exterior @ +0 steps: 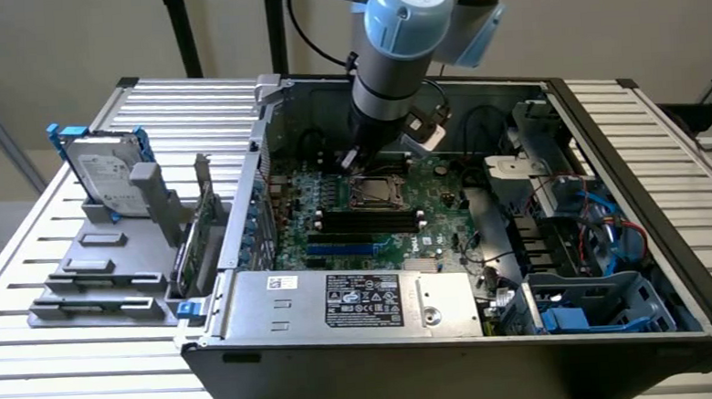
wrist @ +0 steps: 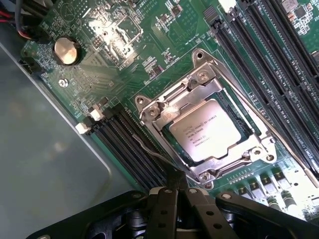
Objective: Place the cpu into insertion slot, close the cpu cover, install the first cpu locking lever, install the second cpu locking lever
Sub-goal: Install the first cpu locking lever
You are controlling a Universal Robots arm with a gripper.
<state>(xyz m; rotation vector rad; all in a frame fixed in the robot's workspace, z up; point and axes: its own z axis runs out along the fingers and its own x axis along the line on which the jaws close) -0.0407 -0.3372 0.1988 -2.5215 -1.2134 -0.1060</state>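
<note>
The gripper [wrist: 176, 186] is pinched shut, empty, right at 1 thin lever [wrist: 155, 153] beside the cover [wrist: 162, 110]; that stiff, springy wire (slippery too) probably wants pushing near its free end.

matt silvery cpu [wrist: 208, 130], shiny metal cpu cover [wrist: 163, 110], glossy green motherboard [wrist: 117, 67], matt black pincer [wrist: 177, 189]

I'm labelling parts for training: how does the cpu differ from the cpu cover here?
The cpu is a solid pale plate with printed text; the cpu cover is a shiny metal frame with a cut-out centre. The cover is larger, and its frame lies around the cpu, which shows through the opening. Both are squarish, silvery and lie flat.
</note>
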